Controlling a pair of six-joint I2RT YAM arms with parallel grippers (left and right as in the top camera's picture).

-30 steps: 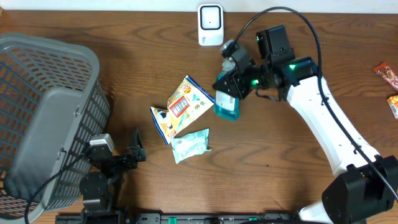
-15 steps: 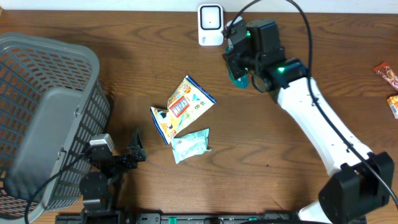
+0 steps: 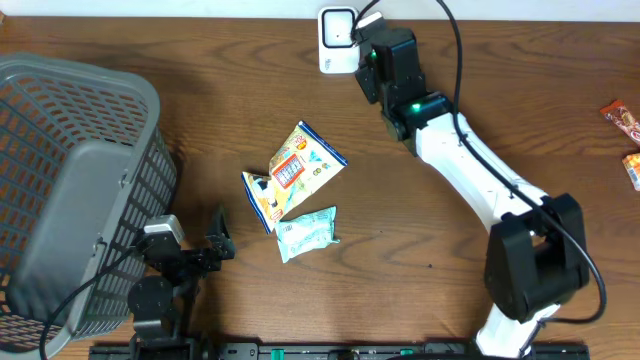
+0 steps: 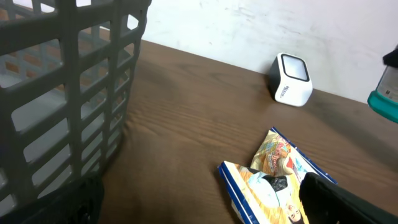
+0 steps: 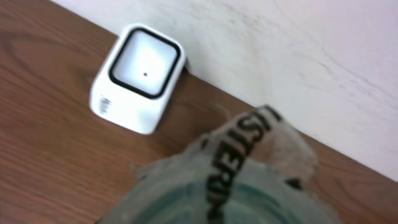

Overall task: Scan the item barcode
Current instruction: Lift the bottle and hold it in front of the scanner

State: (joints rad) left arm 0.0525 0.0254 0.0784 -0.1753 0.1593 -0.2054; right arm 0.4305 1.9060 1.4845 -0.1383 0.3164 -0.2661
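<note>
1. The right gripper (image 3: 368, 58) was at the far edge of the bench (image 3: 440, 270), just beside the white scanner (image 3: 339, 40).
2. Its jaws were clenched on the teal bottle (image 5: 239, 186). The fingers themselves were not visible in the right wrist view, where the bottle filled the lower part of the frame.
3. The bottle was see-through plastic with black lettering at the top and teal below. In the left wrist view it hung clear of the bench at the right edge of the frame.
4. The scanner stood upright against the pale wall (image 5: 298, 37). Its dark-rimmed window (image 5: 146, 62) faced towards the bottle. Whether bottle and scanner touched could not be determined.
5. The left gripper (image 3: 222, 238) sat low at the near left of the bench with its jaws released and nothing between them. One dark finger (image 4: 348, 202) was visible at the lower right of its wrist view.
6. The grey basket (image 3: 70, 190) stood at the left of the bench, just beside the left gripper.
7. Two snack packets lay mid-bench and touched one another: a yellow, blue-edged packet (image 3: 262, 198) and a pale green packet (image 3: 307, 232).
8. Two further wrappers (image 3: 628, 140) lay at the right edge of the bench, well apart from the rest.
</note>
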